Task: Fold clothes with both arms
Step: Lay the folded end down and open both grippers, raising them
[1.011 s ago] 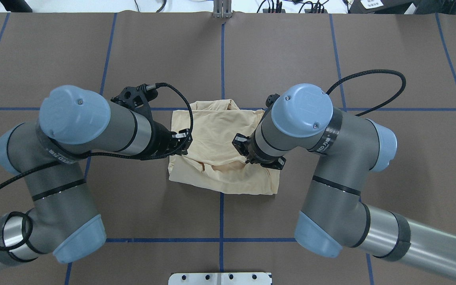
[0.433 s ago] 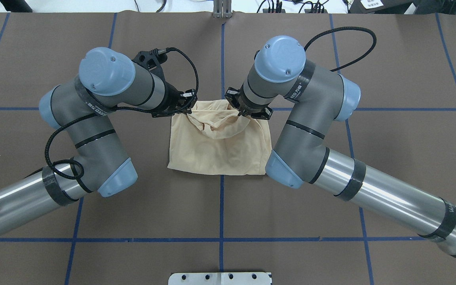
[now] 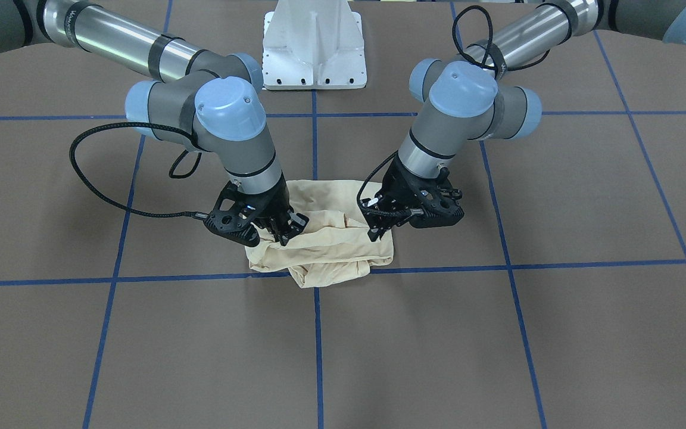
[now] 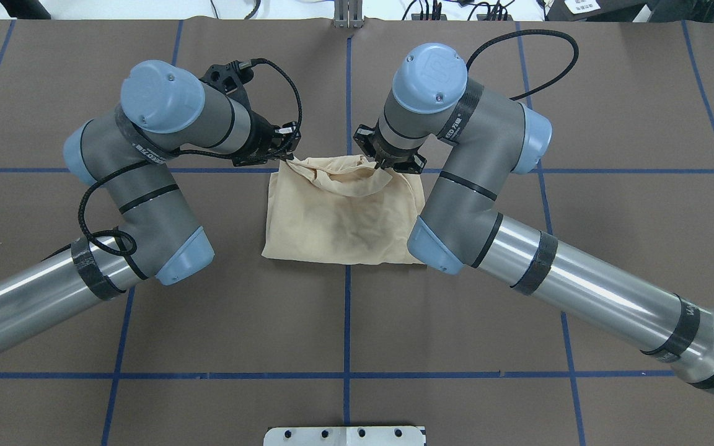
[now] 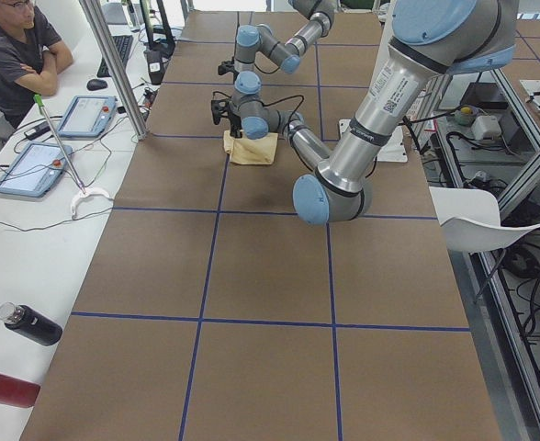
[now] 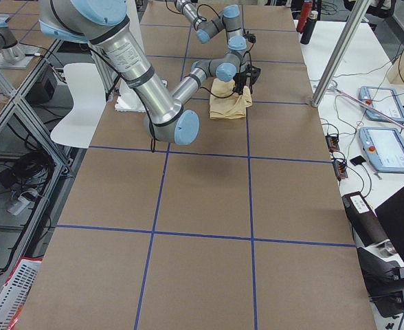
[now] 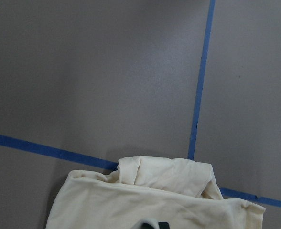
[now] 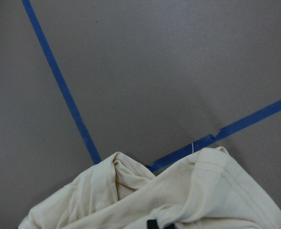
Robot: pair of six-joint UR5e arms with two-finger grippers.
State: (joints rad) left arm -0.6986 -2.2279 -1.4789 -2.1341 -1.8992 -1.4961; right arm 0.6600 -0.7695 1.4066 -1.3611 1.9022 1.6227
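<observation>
Brown table (image 4: 642, 124), gridded in blue tape. Left arm (image 4: 146, 186) and right arm (image 4: 475, 186) bent in over its middle. Between them, well in from every edge, the cream T-shirt (image 4: 338, 217): folded to a rough rectangle, print hidden, far side bunched and lifted. Left gripper (image 4: 287, 155) and right gripper (image 4: 377, 164) each closed, seemingly pinching that raised layer. Probably mid-fold. Next, by the look of it: lower both corners evenly, flatten the sag between, then let go together.

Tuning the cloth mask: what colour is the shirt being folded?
Pale cream-yellow. The T-shirt shows best in the overhead exterior view.
</observation>
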